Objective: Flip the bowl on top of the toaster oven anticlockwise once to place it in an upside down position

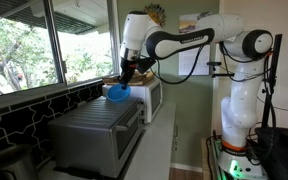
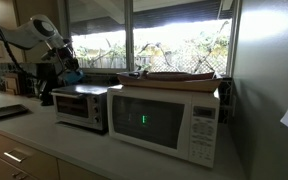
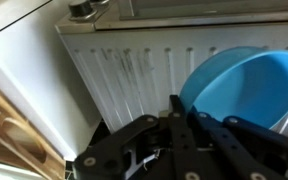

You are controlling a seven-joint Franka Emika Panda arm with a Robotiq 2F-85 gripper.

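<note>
Bowl, small, round, bright blue and smooth (image 1: 115,92): it lies right at the fingertips, and we work down to it from the big things. The large silver-grey metal toaster oven with the ridged top (image 1: 99,130) stands on the bench along its back edge, under the window. Next to it is a white microwave oven (image 2: 164,120) bearing a wooden tray (image 2: 179,76). The white robot arm (image 1: 234,55), the only one, reaches in from beyond the bench's front edge. Its black gripper (image 1: 127,78) hangs over the oven top, where the bowl is.

In the wrist view the bowl (image 3: 249,85) lies to one side of the gripper (image 3: 184,112), mouth open toward the camera. Its near rim is between the fingers. The fingers are drawn close together, and they pinch the rim.

Being round, the bowl has no long axis. We judge the anticlockwise turn depends on a firm hold of that near rim.
</note>
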